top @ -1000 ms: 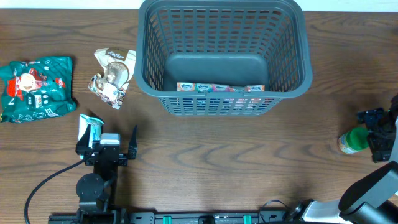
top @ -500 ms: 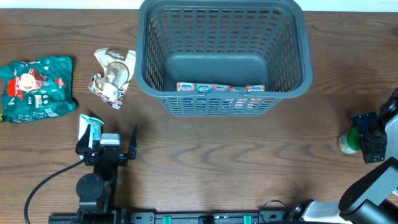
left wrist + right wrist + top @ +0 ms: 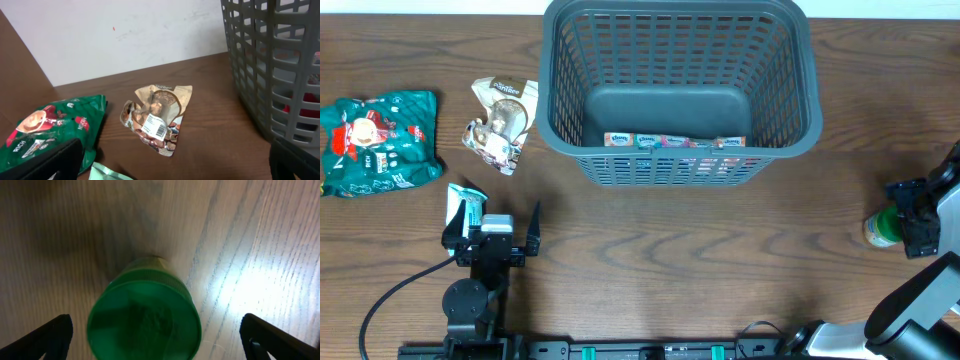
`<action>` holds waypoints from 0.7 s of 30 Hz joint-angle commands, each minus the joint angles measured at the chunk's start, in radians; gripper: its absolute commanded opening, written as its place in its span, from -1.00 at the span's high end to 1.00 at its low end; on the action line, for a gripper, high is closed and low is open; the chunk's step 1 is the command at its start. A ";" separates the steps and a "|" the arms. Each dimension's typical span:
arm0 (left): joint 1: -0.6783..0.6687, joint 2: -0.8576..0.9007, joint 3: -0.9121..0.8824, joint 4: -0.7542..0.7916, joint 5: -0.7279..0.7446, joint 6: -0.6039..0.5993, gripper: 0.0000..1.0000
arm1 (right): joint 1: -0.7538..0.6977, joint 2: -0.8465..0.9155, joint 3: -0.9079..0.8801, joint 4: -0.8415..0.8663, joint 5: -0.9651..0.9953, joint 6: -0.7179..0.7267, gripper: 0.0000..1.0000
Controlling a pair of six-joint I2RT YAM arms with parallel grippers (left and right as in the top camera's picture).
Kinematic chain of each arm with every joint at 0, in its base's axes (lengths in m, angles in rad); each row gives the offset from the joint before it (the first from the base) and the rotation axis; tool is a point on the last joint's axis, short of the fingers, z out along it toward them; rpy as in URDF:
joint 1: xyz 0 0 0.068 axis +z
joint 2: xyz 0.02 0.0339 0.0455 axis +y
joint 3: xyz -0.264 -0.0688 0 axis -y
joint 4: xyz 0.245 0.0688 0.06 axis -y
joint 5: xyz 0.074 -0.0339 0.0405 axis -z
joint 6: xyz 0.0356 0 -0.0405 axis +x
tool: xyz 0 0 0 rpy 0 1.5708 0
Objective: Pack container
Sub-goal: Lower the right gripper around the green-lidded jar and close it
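The container (image 3: 790, 140) is a large dark grey lattice basket at the table's back centre, with a row of small white, teal and pink packs inside along its front side; its side also shows in the left wrist view (image 3: 280, 75). My right gripper (image 3: 918, 218) is open at the right edge, just above a green-capped bottle (image 3: 880, 228). The green cap (image 3: 144, 322) sits between the spread fingers, not touched. My left gripper (image 3: 490, 232) is open and empty at the front left, beside a mint-green packet (image 3: 466, 208).
A brown-and-cream snack pouch (image 3: 502, 123) lies left of the basket, also in the left wrist view (image 3: 157, 117). A green coffee bag (image 3: 378, 140) lies at the far left, and shows in the left wrist view (image 3: 50, 125).
My right gripper has shifted slightly left over the green-capped bottle. The left arm has not moved.
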State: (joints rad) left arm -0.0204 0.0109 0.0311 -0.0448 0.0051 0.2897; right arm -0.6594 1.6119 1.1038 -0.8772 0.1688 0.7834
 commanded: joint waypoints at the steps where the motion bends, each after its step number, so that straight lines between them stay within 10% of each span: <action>1: 0.006 -0.007 -0.027 -0.024 -0.001 0.013 -0.97 | 0.002 -0.001 -0.046 0.026 0.014 -0.003 -0.80; 21: 0.006 -0.007 -0.027 -0.024 -0.001 0.013 -0.97 | -0.009 0.011 -0.112 0.119 0.006 0.008 -0.65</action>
State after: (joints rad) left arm -0.0204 0.0109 0.0311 -0.0448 0.0051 0.2897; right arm -0.6609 1.6131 0.9989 -0.7639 0.1680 0.7837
